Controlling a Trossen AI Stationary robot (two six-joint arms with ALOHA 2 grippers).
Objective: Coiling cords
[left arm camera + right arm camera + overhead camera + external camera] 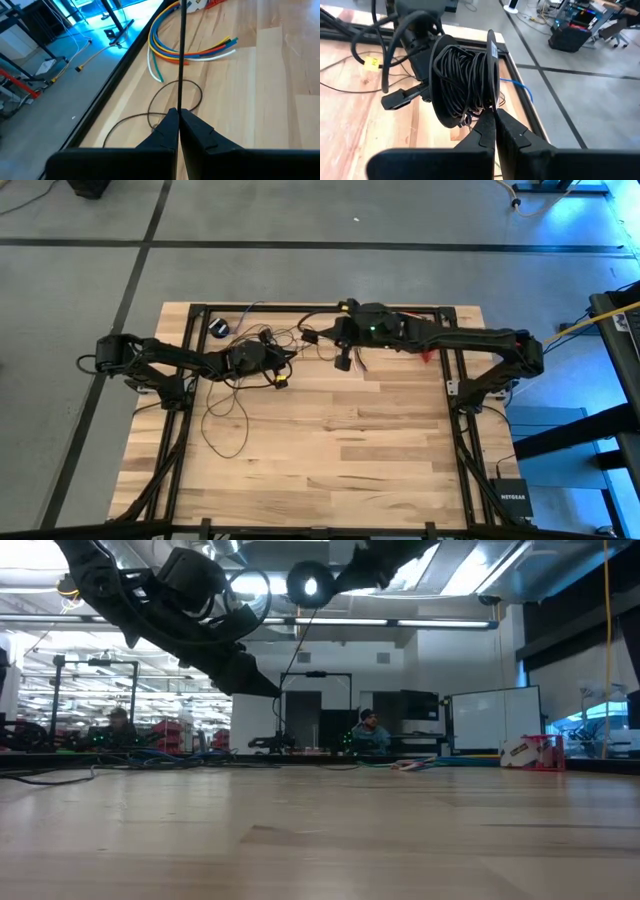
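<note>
**Both grippers clamped on the cord**

We see the left gripper (178, 117) pinched shut on a taut run of the cord (182, 50) above the table's (330, 450) far edge. The right gripper (494, 117) is clamped on the cord's coiled bundle (462, 80), raised near the far side. Loose loops (225, 415) trail across the wood beneath the left arm.

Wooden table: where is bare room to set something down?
The wooden table is bare across its near half and right side. Crowded is the far strip: the thin dark cord loops on the left, beside the left gripper and right gripper.
</note>
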